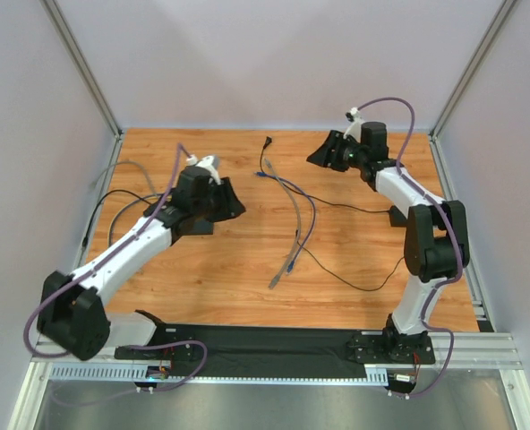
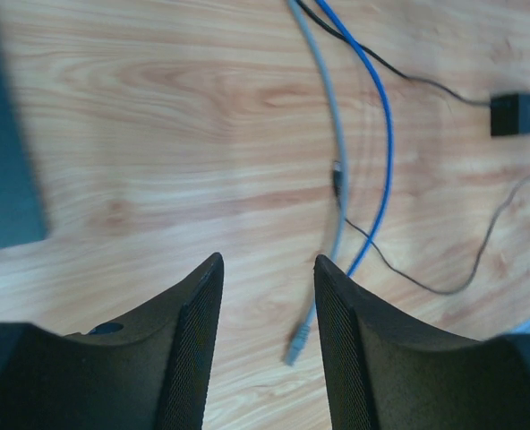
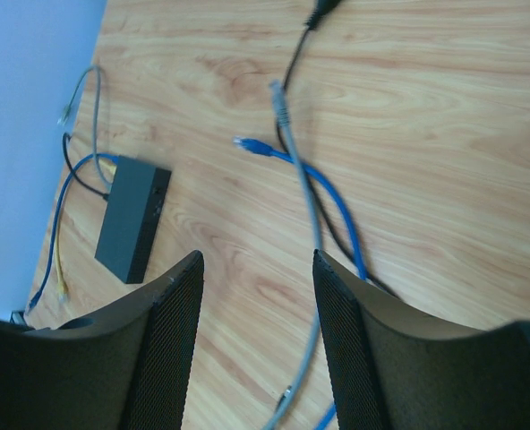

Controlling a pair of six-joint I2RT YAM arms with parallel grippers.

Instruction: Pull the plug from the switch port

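left jaws spread, empty, over light wooden surface (image 2: 158, 134) | right jaws spread, empty | flat matte black switch box (image 3: 132, 219) lies near left wall (image 3: 19, 107) | grey cable plug (image 2: 296, 345) lies loose on surface | pull looks done; left jaws starting to close again

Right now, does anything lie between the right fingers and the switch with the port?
Nothing visible does. In the right wrist view only bare tabletop separates the open right fingers from the black switch. The loose grey cable and blue cable lie off to the other side.
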